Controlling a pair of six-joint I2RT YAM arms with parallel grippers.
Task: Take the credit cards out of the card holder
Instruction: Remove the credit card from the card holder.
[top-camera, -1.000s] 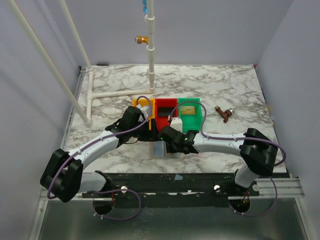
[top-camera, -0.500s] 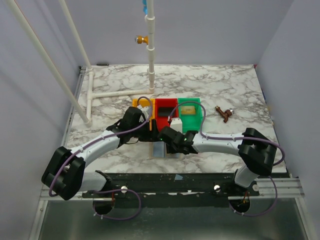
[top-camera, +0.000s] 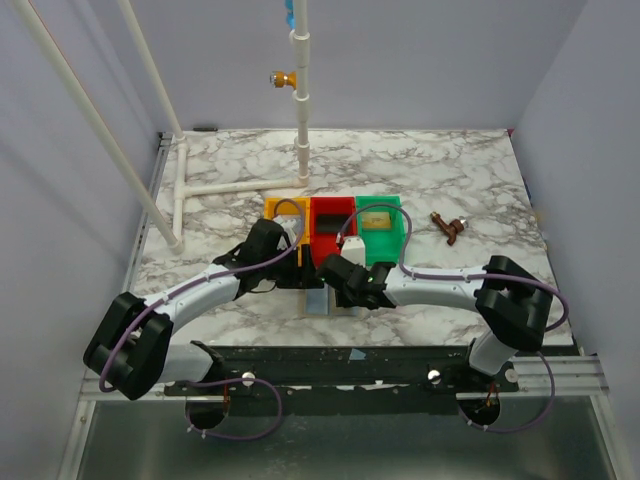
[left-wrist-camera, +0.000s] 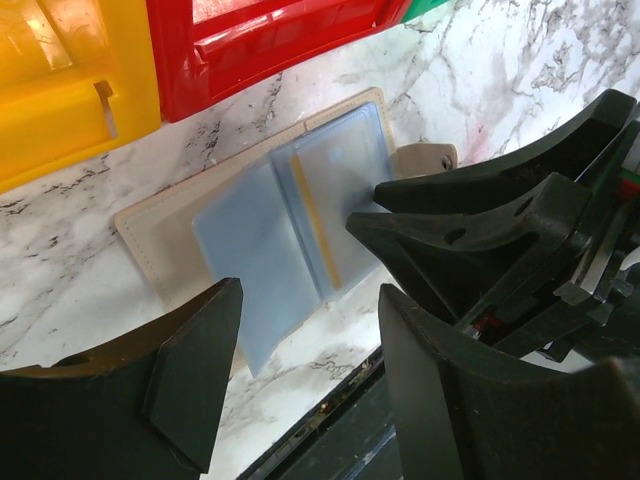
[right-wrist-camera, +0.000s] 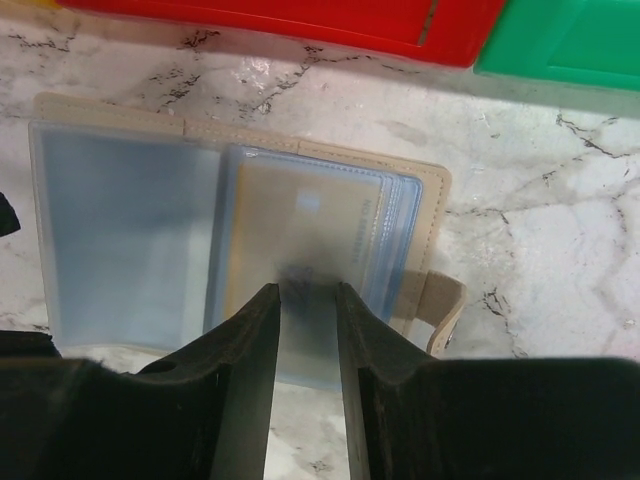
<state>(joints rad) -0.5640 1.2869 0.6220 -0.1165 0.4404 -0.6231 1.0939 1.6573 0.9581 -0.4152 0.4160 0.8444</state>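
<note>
The card holder (top-camera: 318, 299) lies open on the marble in front of the trays, tan border and grey-blue sleeves up (left-wrist-camera: 262, 240) (right-wrist-camera: 120, 225). A pale tan-grey card (right-wrist-camera: 300, 225) sits inside its right-hand sleeve. My right gripper (right-wrist-camera: 305, 292) (top-camera: 336, 273) is down on that sleeve's near edge, its jaws a narrow gap apart with the sleeve showing between them. My left gripper (left-wrist-camera: 308, 325) (top-camera: 300, 272) is open and empty, low over the holder's left near edge. A dark card (top-camera: 329, 229) lies in the red tray and a tan one (top-camera: 378, 220) in the green tray.
Yellow (top-camera: 272, 209), red (top-camera: 318, 207) and green (top-camera: 401, 228) trays stand in a row just behind the holder. A brown object (top-camera: 448, 228) lies to the right. A white pipe frame (top-camera: 301, 150) stands at the back left.
My left gripper has come down slightly toward the holder. My right gripper has edged slightly left over the holder.
</note>
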